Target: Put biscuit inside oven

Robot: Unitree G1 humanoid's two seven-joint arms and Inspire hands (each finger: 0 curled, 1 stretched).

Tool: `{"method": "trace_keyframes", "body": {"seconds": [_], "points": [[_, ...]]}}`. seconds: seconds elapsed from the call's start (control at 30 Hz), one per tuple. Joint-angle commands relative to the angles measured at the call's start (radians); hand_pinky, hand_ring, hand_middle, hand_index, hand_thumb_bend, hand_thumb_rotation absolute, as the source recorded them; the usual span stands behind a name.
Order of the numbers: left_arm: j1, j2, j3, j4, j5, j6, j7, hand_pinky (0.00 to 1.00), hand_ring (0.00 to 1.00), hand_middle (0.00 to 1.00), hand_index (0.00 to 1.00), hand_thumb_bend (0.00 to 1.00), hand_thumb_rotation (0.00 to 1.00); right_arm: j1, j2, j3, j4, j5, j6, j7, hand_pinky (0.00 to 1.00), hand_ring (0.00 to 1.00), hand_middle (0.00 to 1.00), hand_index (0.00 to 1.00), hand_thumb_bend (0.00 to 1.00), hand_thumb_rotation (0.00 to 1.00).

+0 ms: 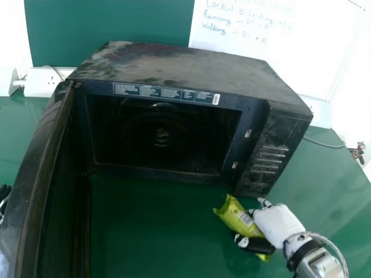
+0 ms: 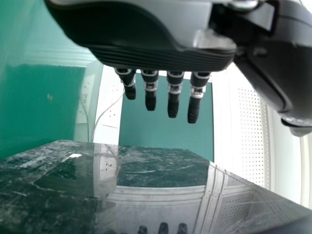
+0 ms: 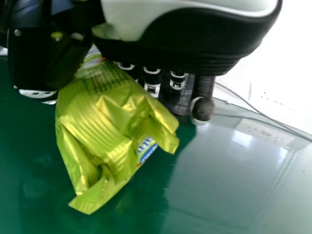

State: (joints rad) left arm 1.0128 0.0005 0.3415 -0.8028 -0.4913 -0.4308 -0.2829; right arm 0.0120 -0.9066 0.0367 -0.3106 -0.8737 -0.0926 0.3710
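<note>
The right hand grasps the green biscuit packet between its thumb and fingers, outside the microwave oven, near its right front corner. The left hand is released, its fingers straight, beside the open door. The packet bears blue-and-white print; a label strip runs above the cavity, and handwriting covers the white board beyond.

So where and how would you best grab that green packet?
I'd take the green packet round its plump middle, thumb and fingers on opposite long sides, coming from the robot's right, where its right hand is. It's long and slim and angled slantwise, so the long sides suit a grip; the thin, crinkled end looks too floppy to hold well.
</note>
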Motion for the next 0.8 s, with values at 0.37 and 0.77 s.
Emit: {"method": "trace_keyframes", "body": {"seconds": [0.37,0.77], "points": [[-0.002,-0.014,-0.020,-0.012,0.003,0.017,0.012,0.92,0.79,0.85,0.81,1.00,0.99,-0.051,-0.005,-0.060,-0.084,0.061,-0.070,0.028,0.00,0.00,0.00,0.47,0.49,0.04],[-0.003,-0.011,-0.021,-0.003,-0.012,0.015,0.000,0.89,0.79,0.85,0.81,1.00,1.00,-0.146,0.052,-0.014,-0.104,0.059,-0.108,0.034,0.00,0.00,0.00,0.48,0.49,0.04]]}}
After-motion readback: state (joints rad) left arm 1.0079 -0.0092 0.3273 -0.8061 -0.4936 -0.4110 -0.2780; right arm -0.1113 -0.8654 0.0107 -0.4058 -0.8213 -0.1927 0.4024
